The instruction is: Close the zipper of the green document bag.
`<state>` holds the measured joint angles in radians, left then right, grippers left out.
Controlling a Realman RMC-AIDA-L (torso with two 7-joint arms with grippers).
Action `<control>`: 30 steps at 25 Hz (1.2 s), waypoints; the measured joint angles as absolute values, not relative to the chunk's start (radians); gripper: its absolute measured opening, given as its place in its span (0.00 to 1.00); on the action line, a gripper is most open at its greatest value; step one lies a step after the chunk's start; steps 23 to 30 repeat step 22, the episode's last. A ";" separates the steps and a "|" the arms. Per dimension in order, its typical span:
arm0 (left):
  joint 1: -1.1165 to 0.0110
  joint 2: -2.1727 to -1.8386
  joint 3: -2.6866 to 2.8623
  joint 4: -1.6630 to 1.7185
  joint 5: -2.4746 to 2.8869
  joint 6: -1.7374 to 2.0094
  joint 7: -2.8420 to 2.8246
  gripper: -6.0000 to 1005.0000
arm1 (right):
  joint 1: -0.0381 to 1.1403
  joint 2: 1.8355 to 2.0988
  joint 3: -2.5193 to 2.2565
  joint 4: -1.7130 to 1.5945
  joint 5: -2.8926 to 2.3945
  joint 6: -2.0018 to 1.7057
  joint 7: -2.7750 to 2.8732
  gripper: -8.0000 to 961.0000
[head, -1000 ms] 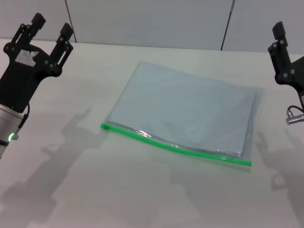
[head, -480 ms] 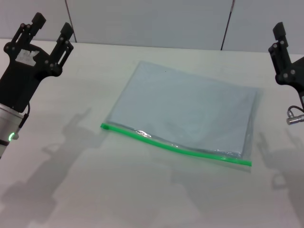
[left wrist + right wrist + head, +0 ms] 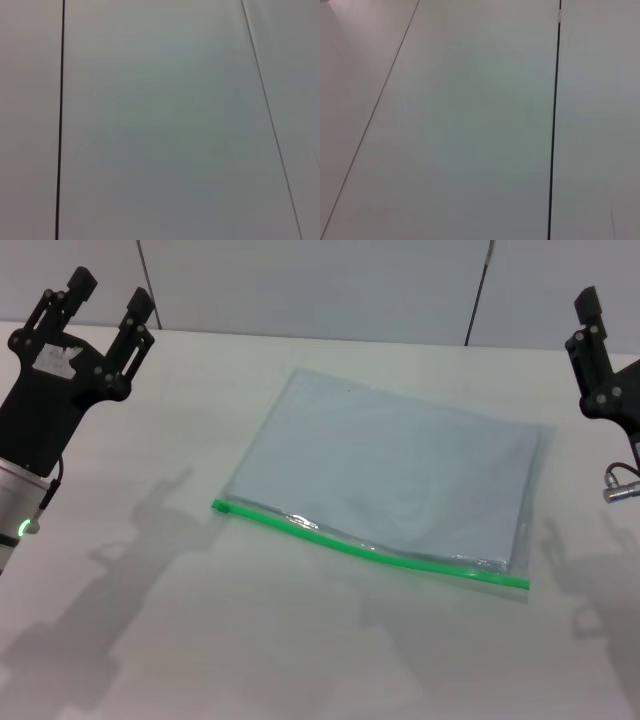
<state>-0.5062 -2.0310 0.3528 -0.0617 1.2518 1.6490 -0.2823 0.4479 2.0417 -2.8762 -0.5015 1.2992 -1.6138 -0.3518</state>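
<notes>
The green document bag [image 3: 390, 470] lies flat on the white table [image 3: 200, 640], a translucent pale blue-grey pouch. Its zipper [image 3: 375, 552] is a bright green strip along the near long edge, with a small thicker green piece at its left end [image 3: 220, 506]. My left gripper [image 3: 110, 295] is raised at the far left, well apart from the bag, open and holding nothing. My right gripper [image 3: 592, 315] hangs at the far right edge, raised and away from the bag, only partly in view. Neither wrist view shows the bag or any fingers.
A grey panelled wall [image 3: 320, 280] with dark seams stands behind the table. Both wrist views show only these wall panels [image 3: 160, 120] [image 3: 470, 120]. Arm shadows fall on the table on either side of the bag.
</notes>
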 joint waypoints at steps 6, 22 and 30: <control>-0.506 -2.032 0.353 -0.063 1.252 1.649 -0.282 0.64 | 0.447 2.042 -2.876 -0.502 1.300 -1.614 -0.351 0.67; -0.505 -2.033 0.353 -0.063 1.250 1.649 -0.282 0.64 | 0.446 2.042 -2.876 -0.503 1.301 -1.614 -0.351 0.67; -0.505 -2.033 0.353 -0.063 1.250 1.649 -0.282 0.64 | 0.446 2.042 -2.876 -0.503 1.301 -1.614 -0.351 0.67</control>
